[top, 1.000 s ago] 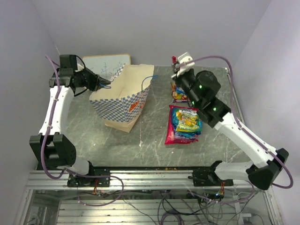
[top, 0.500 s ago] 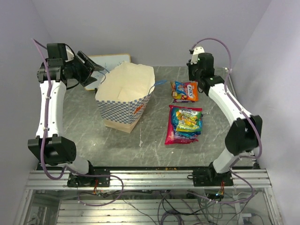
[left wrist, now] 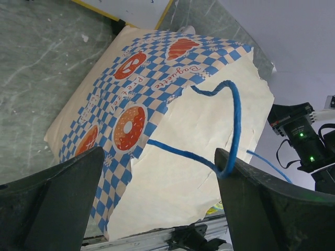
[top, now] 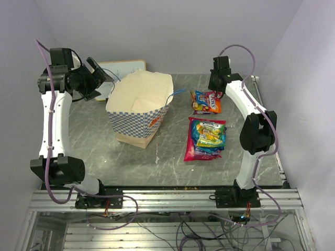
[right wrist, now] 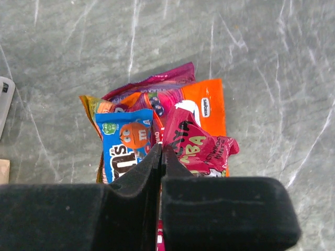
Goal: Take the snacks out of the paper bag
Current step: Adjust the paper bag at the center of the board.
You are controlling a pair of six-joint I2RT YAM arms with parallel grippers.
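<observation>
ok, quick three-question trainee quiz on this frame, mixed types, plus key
1. True or false: the left arm's fingers are shut on the thin blue cord handle of the cream, blue-checked paper bag.
2. Most of the shiny plastic snack packets in view lie: A) inside the bag, B) on the grey marbled table right of the bag, C) under the bag.
3. Are the right arm's fingers open or shut?
Key: 1 false, open. 2 B. 3 shut, holding a pink snack packet.
</observation>
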